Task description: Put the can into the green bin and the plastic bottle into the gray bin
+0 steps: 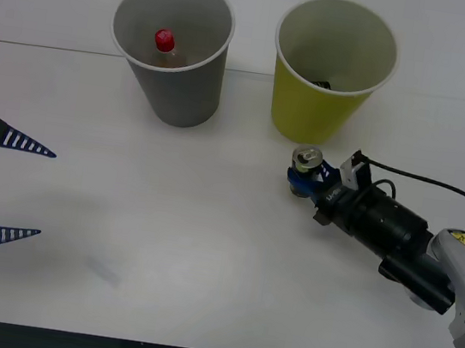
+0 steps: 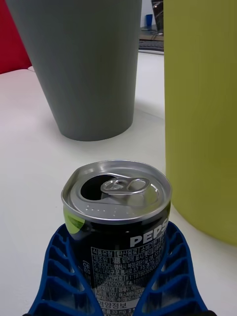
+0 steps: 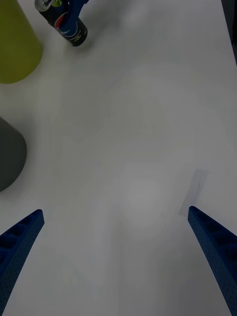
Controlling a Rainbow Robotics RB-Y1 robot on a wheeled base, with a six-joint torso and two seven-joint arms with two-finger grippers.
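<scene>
Can [image 1: 308,160] gripped upright in your right gripper [image 1: 308,181], just in front of the green bin [image 1: 332,71].

Your right gripper's blue fingers [image 2: 170,276] close on both sides of the can [image 2: 117,232], which stands on the worktop [image 1: 205,248] with the green bin [image 2: 200,113] just ahead of it and the gray bin [image 1: 172,49] farther off to the gripper's left. You can see the plastic bottle [image 1: 165,46] inside the gray bin. Your left gripper [image 1: 5,187] hangs wide open, well apart from both bins, holding nothing.
</scene>
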